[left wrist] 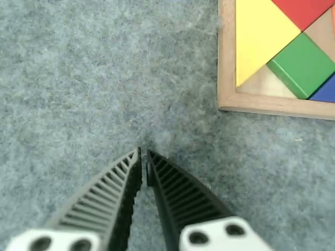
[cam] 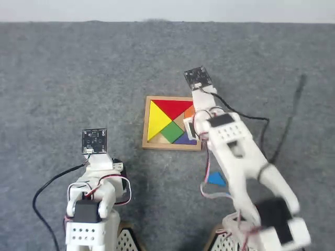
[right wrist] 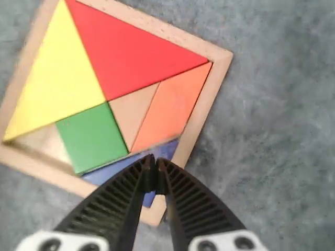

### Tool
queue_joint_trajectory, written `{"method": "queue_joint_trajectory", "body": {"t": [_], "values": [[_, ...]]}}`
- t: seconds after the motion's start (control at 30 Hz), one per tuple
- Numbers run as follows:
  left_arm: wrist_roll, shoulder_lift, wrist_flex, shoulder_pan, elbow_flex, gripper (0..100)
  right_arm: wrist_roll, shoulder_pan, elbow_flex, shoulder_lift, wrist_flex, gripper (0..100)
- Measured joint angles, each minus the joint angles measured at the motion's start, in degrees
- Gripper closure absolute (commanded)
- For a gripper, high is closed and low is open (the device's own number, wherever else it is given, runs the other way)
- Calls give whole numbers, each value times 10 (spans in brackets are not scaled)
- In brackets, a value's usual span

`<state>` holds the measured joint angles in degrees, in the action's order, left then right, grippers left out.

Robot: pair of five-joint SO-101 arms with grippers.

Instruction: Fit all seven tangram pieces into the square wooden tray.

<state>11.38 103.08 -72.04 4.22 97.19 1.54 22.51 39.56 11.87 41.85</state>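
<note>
Grey felt-covered bench is running up to a pale wall. The wooden tray is sitting mid-bench.

- In the tray I am counting a yellow triangle, red triangle, green square, orange piece, tan triangle and dark blue piece.
- Central tan patch is reading to me as a triangle piece in place and corner tan patch as bare floor, so one triangular slot is probably waiting.
- Right pincer is hanging over the tray's edge above the dark blue piece, jaws together, holding nothing.
- Left pincer is also pressed together and holding nothing. It is hovering over bare felt, well apart from the tray corner.
- Light-blue piece is lying loose on the bench, just beside the right arm's forearm and back toward its base from the tray.

Judgement: the right arm is far nearer. Its pincer is pointing away from the piece, so I am expecting a pull-back before any grasp. The piece's long edge seems to be running across the high view.
</note>
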Motion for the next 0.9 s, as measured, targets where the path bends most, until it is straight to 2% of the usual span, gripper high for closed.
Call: {"method": "queue_joint_trajectory", "body": {"t": [0.27, 0.5, 0.73, 0.9], "values": [[0, 0, 0, 0, 0, 986, 0, 1, 165, 195, 6, 992], [0, 0, 0, 0, 0, 986, 0, 1, 236, 308, 6, 992], [0, 0, 0, 0, 0, 986, 3, 1, 246, 352, 22, 992], [0, 0, 0, 0, 0, 986, 51, -3, 246, 354, 76, 992]]}}
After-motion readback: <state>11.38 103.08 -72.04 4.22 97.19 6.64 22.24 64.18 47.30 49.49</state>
